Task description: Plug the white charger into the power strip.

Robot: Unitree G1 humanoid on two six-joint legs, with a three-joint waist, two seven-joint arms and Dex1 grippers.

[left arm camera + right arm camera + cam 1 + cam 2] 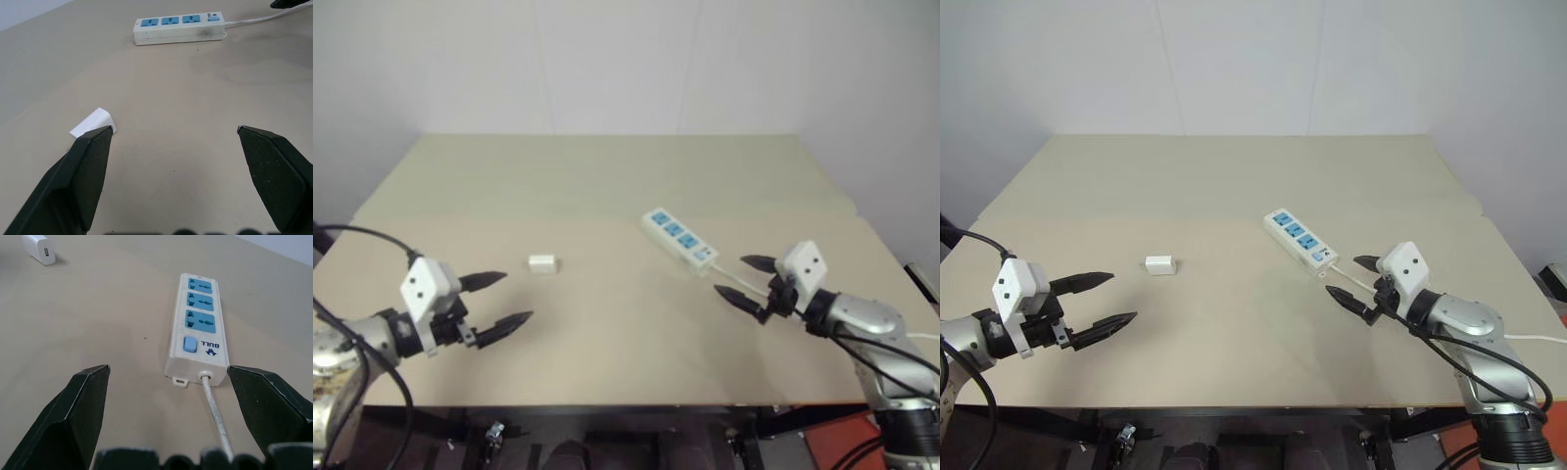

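The white charger (pixel 542 262) lies flat on the beige table (pixel 607 186), left of centre. The power strip (pixel 679 238), white with three blue sockets, lies diagonally right of centre, its cord (pixel 215 411) running off toward the right. My left gripper (pixel 501 301) hovers open near the table's front left, a short way in front of the charger (pixel 95 121), with nothing between its fingers. My right gripper (pixel 747 279) is open just to the right of the strip's cord end (pixel 198 340), its jaws empty.
The table's front edge (pixel 607 403) runs just below both grippers. A pale wall (pixel 626 59) stands behind the table. Bare tabletop lies between the charger and the strip.
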